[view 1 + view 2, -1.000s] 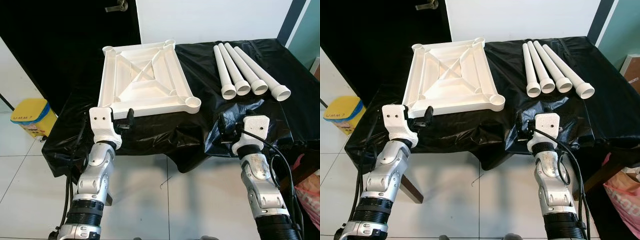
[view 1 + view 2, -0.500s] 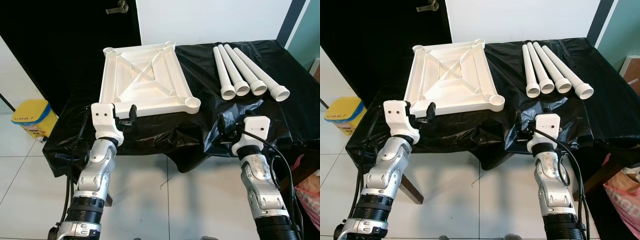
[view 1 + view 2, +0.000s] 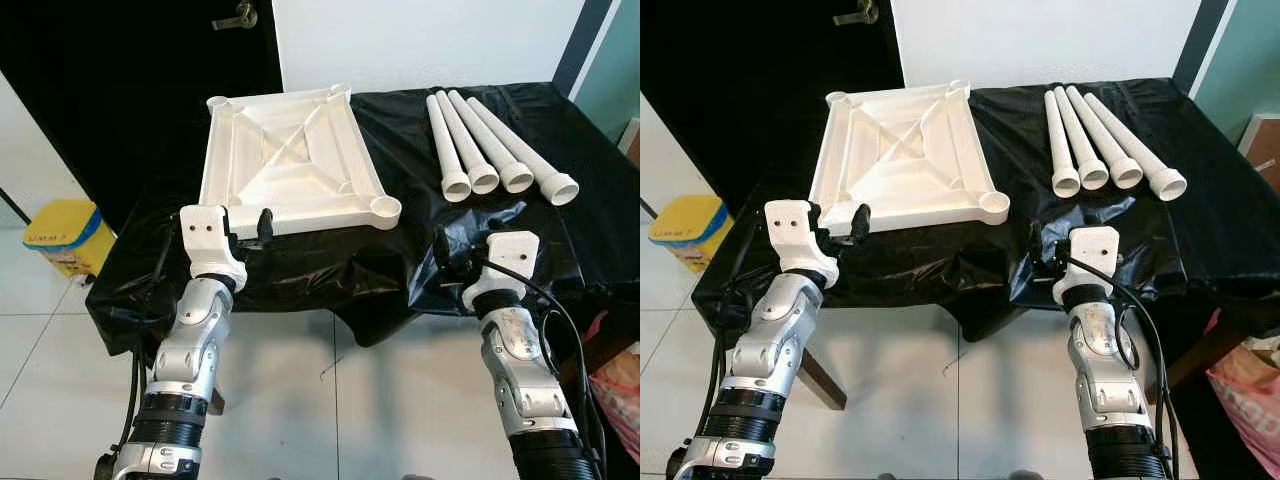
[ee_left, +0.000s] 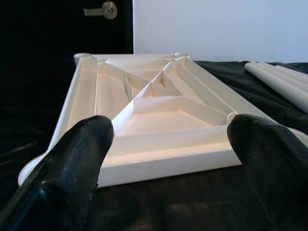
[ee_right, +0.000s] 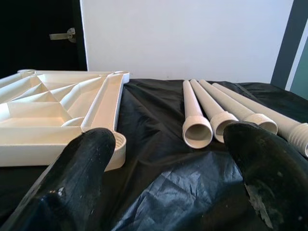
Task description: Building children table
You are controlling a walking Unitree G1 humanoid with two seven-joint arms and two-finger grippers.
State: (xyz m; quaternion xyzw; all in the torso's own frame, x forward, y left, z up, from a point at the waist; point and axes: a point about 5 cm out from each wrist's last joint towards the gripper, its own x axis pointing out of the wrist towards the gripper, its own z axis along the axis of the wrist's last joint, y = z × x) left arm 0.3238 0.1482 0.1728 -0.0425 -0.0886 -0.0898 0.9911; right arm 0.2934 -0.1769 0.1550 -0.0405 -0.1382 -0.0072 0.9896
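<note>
A white tabletop (image 3: 290, 160) lies upside down on the black-covered table, showing its ribs and corner sockets. Several white tube legs (image 3: 495, 150) lie side by side at the back right, open ends toward me. My left gripper (image 3: 262, 228) hovers at the tabletop's near edge, close to the front left corner. In the left wrist view its fingers (image 4: 72, 168) stand wide apart and open around that edge (image 4: 163, 161). My right gripper (image 3: 447, 250) is open over the cloth near the table's front, short of the legs (image 5: 197, 130), with nothing between its fingers (image 5: 269, 168).
The black cloth (image 3: 330, 265) hangs crumpled over the table's front edge. A yellow bin (image 3: 58, 235) stands on the tiled floor at the left. A dark door with a handle (image 3: 235, 13) is behind, and a pink bag (image 3: 615, 370) sits at the right.
My left gripper has crept forward and a little right, closer to the tabletop's near edge. The right arm has barely moved.
</note>
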